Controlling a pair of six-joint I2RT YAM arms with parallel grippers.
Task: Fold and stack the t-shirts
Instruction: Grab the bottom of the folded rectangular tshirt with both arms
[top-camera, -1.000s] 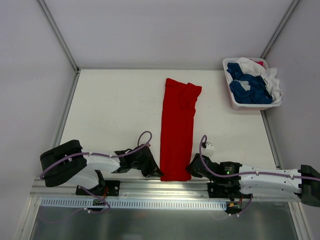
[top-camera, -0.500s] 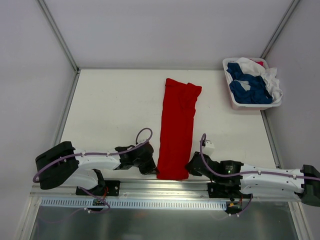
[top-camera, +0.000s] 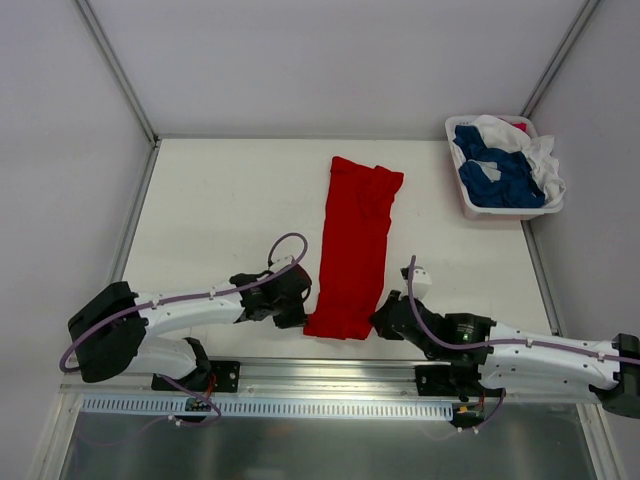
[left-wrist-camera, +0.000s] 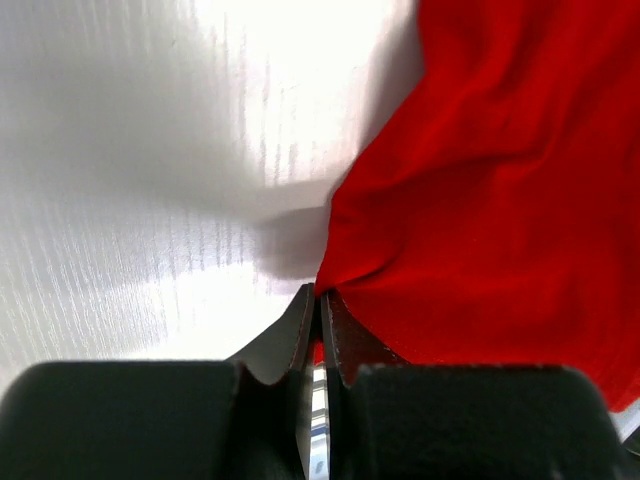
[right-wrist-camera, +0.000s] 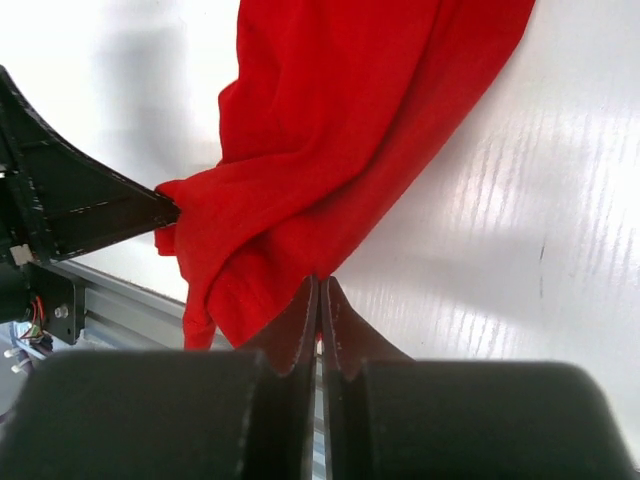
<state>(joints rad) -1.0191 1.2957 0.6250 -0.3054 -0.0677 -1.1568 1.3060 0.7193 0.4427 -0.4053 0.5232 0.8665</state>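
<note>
The red t-shirt (top-camera: 352, 245) lies as a long narrow strip down the middle of the white table (top-camera: 220, 210). My left gripper (top-camera: 303, 318) is shut on its near left corner, seen in the left wrist view (left-wrist-camera: 321, 293) with red cloth (left-wrist-camera: 480, 200) pinched in the jaws. My right gripper (top-camera: 376, 322) is shut on the near right corner, seen in the right wrist view (right-wrist-camera: 320, 285) with the red cloth (right-wrist-camera: 330, 120) hanging from it. The near end is lifted off the table. Dark blue and white t-shirts (top-camera: 500, 175) lie in the basket.
A white plastic basket (top-camera: 470, 205) stands at the table's far right corner. A metal rail (top-camera: 320, 375) runs along the near edge by the arm bases. The left gripper's dark finger (right-wrist-camera: 80, 215) shows in the right wrist view.
Both grippers have moved away from the near edge toward the far side, carrying the shirt's near end up and along with them. The far end has not moved.
</note>
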